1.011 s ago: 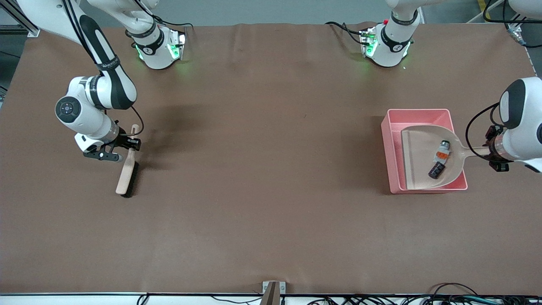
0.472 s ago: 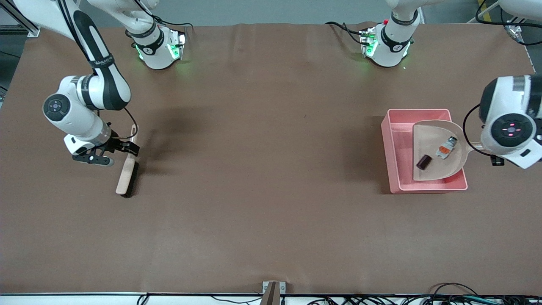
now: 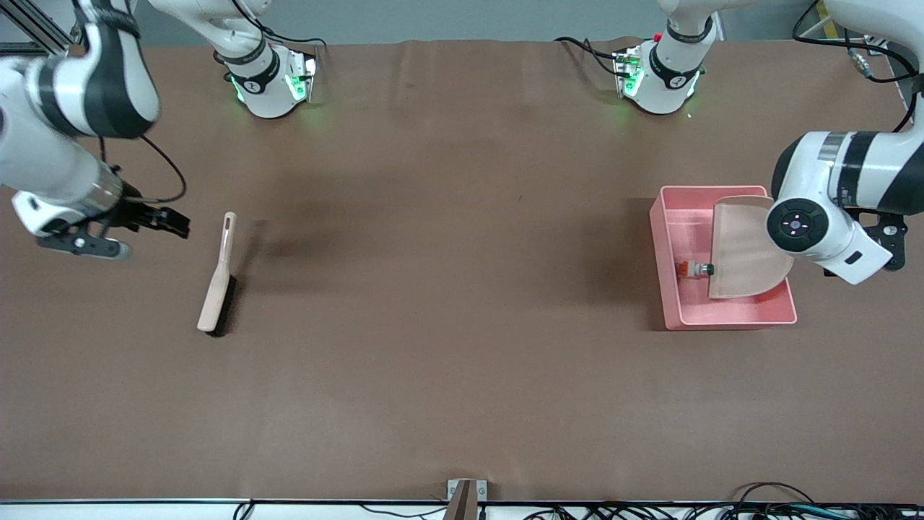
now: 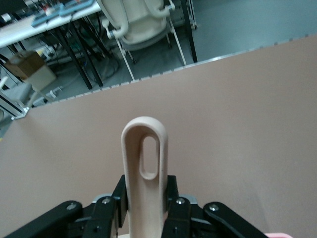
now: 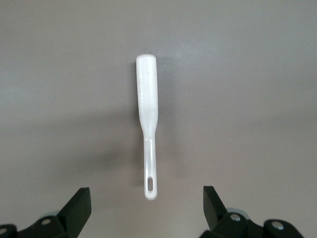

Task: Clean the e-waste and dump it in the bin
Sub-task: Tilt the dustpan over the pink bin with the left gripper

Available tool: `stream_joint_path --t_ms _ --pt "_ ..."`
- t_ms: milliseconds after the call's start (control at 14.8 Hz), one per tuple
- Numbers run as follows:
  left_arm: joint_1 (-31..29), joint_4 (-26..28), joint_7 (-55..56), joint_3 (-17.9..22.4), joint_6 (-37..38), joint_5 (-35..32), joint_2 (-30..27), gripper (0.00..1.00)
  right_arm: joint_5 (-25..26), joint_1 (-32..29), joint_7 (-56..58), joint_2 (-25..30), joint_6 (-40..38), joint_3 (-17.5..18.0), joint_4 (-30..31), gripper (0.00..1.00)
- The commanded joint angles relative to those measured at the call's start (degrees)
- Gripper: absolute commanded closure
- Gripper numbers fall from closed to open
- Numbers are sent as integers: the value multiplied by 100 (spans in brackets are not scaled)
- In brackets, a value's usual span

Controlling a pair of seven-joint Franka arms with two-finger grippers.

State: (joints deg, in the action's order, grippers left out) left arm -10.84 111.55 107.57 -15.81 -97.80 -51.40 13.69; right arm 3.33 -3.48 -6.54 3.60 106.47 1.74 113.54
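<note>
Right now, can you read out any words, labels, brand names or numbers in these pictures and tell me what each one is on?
None can be read.
Right arm: no lettering can be read on its black band.
White e-waste part in the bin: orange and green marks only, too small to read as text.
Dustpan, its handle shut in the left pincer: no print shows.
Brush: plain.

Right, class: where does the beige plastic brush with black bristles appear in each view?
Front view: beige plastic brush lying toward the right arm's end of the table.
Right wrist view: mid-picture, lying flat.
Left wrist view: not in it; only the beige dustpan handle.
Shared landmark: brown table cover.
</note>
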Motion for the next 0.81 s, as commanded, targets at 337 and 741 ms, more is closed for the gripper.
stream_joint_path --t_ms 337,741 --pt "11 -711 177 -580 1104 -283 -86 100 10 -118 450 114 -2086 -112 -2344 0" --pt "90 -1960 -306 -905 1360 1059 -34 100 10 -215 856 70 -2174 -192 -2890 0"
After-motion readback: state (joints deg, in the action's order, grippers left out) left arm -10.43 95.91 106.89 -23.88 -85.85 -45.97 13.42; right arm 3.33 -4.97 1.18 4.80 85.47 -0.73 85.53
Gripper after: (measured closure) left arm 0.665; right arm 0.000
